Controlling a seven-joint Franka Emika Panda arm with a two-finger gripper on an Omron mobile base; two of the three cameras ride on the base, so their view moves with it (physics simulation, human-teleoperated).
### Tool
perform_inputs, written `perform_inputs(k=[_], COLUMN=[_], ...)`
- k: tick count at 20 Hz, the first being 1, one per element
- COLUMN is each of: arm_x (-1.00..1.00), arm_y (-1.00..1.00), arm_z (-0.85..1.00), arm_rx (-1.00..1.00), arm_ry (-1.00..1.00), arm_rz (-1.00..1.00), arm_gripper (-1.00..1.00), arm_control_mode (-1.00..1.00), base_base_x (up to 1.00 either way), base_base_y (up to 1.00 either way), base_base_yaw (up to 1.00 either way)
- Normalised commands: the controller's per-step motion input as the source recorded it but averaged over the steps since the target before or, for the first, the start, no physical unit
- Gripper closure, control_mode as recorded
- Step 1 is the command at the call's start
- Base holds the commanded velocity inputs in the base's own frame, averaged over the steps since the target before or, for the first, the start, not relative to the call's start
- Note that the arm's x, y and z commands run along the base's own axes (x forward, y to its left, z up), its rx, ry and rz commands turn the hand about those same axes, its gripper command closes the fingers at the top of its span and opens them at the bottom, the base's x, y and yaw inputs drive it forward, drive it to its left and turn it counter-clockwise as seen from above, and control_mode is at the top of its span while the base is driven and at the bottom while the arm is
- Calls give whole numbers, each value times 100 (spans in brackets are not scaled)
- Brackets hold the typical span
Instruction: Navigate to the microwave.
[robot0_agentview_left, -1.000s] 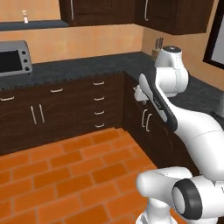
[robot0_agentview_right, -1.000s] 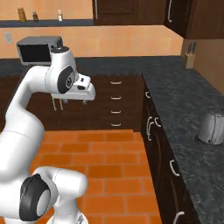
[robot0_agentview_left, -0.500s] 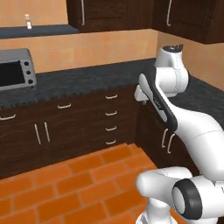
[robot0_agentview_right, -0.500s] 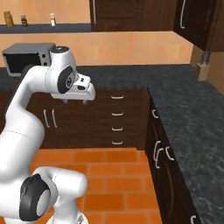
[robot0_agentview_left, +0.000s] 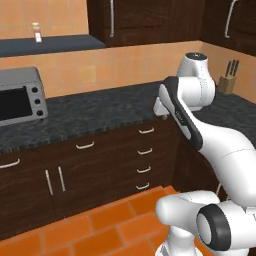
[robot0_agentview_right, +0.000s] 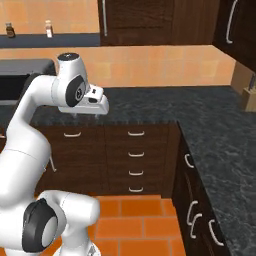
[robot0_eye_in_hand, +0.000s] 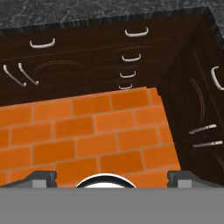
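Currently the microwave's position can be told from these views. Nearest appliance — the small silver microwave with round knobs — sits on the dark counter (robot0_agentview_left: 100, 112), at left. Gripper (robot0_eye_in_hand: 112, 177) hangs above the orange brick floor (robot0_eye_in_hand: 87, 131) — fingers spread wide, holding nothing, facing the corner drawers (robot0_eye_in_hand: 129, 57).

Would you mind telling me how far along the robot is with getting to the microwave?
Done: nothing final yet; the base faces a counter corner with drawers. In hand: the gripper hangs open and empty above the orange floor, arm tucked. Left: pulling up at the microwave; the silver appliance on the counter has round knobs and is the one.
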Motion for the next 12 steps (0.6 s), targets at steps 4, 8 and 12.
perform_inputs(k=[4, 8, 12], arm_x=[0, 0, 0], arm_y=[0, 0, 0], arm_z=[0, 0, 0], arm_rx=[0, 0, 0], arm_ry=[0, 0, 0], arm_rz=[0, 0, 0], arm_gripper=[-100, -100, -100], arm_control_mode=[100, 100, 100], base_base_x=[3, -1, 0], base_base_y=[0, 72, 100], base_base_yaw=[0, 0, 0])
